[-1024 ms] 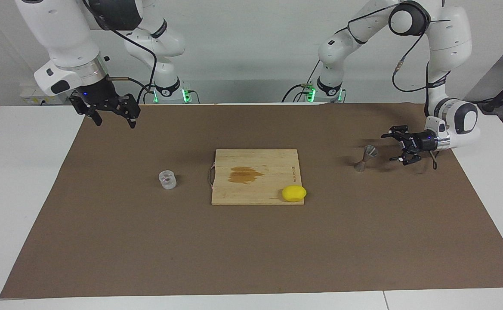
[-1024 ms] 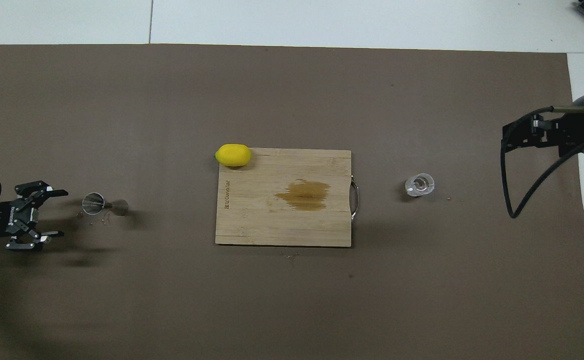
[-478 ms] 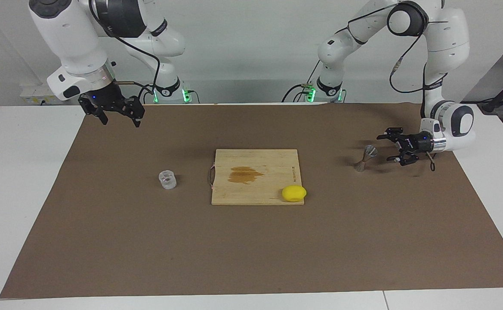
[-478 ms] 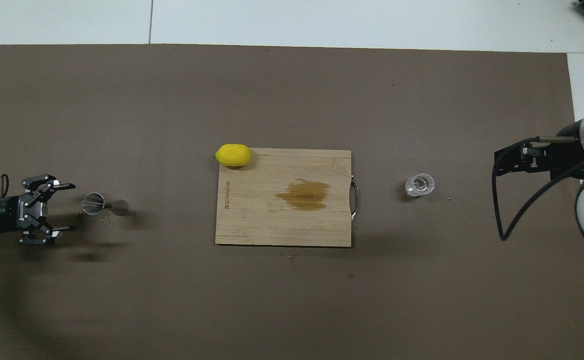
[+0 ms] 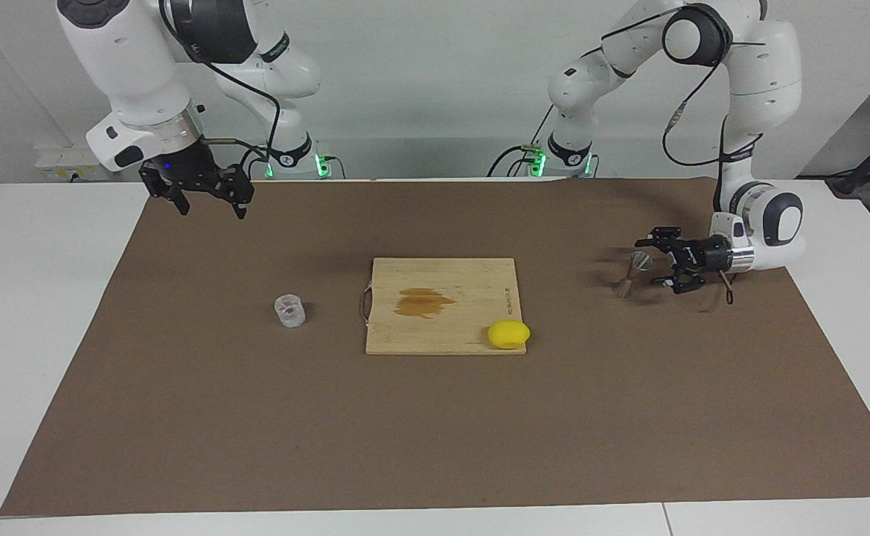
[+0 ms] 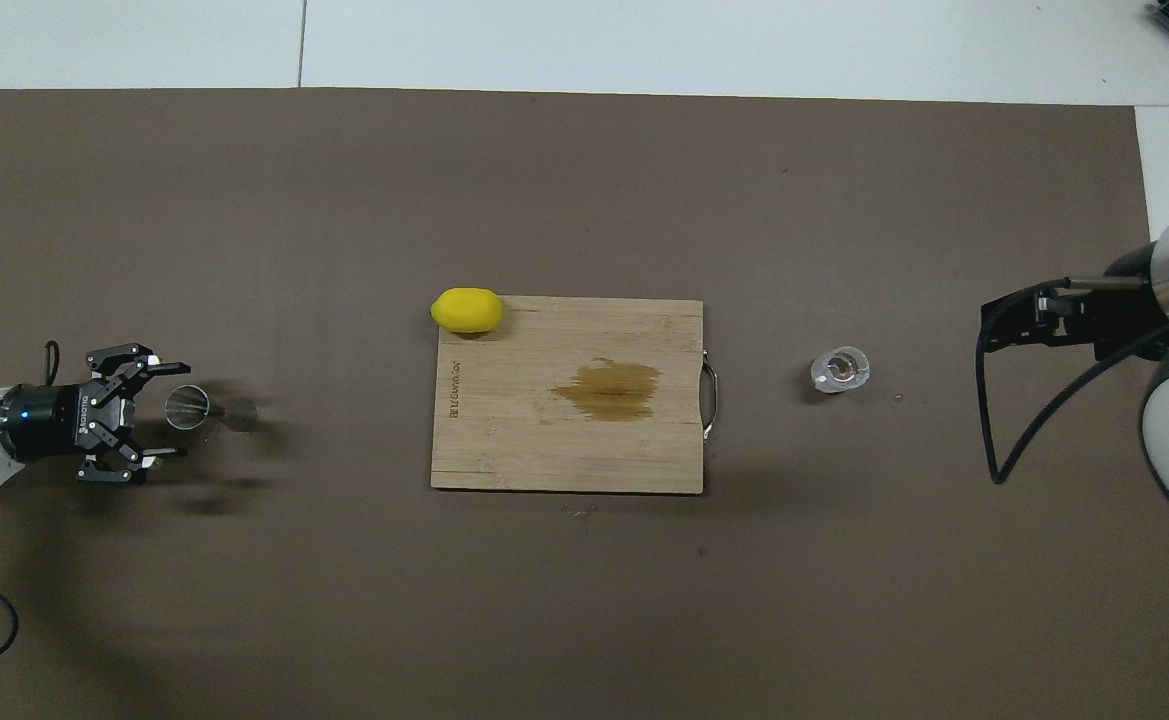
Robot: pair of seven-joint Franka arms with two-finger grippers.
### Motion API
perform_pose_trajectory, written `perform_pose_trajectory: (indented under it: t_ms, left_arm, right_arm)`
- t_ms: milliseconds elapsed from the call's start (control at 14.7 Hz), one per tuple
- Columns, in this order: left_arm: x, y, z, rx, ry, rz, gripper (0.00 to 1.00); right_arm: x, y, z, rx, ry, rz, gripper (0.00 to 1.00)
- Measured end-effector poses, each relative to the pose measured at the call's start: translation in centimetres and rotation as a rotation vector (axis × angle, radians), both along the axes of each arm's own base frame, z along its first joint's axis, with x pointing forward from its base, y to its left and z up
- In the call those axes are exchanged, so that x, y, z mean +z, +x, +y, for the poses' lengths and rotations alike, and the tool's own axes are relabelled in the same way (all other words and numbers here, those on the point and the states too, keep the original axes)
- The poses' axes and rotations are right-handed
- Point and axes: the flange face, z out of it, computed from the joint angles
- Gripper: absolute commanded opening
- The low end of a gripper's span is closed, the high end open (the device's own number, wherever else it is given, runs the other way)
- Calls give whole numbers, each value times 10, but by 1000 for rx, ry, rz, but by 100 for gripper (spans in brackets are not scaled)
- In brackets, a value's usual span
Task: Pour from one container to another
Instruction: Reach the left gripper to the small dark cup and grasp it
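The clear glass cup (image 5: pixel 289 310) stands on the brown mat toward the right arm's end, beside the board's handle; it also shows in the overhead view (image 6: pixel 840 369). The grey metal jigger (image 5: pixel 630 273) stands on the mat toward the left arm's end (image 6: pixel 206 409). My left gripper (image 5: pixel 649 262) lies level and low, open, with its fingertips on either side of the jigger's upper cone, apart from it (image 6: pixel 180 410). My right gripper (image 5: pixel 211 211) hangs open and empty, high over the mat at the right arm's end (image 6: pixel 994 325).
A wooden cutting board (image 5: pixel 472 283) with a brown stain lies mid-table (image 6: pixel 564 460). A yellow lemon (image 5: pixel 508 334) sits at the board's corner farthest from the robots, toward the left arm's end (image 6: pixel 466 310). White table surrounds the mat.
My left gripper has slid toward the jigger, and its open fingers now flank the upper cone. My right gripper has shifted slightly toward the table's middle. Cup and jigger have not moved.
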Motion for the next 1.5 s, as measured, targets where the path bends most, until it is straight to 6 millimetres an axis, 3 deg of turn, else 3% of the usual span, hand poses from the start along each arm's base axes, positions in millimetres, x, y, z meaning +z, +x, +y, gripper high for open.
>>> perform_pose_trajectory:
  t_ms: [955,1092,1501]
  left_arm:
    - [2,-3,-10,-33,-38,6,98]
    - [2,-3,-12,-36,-38,6,93]
    - [1,-2,-12,-36,-34,7,58]
  right_arm:
    - [-2,0,-1,38,2,4,100]
    - [-2,0,-3,36,2,5,100]
    - [-4,0,-4,33,2,9,100]
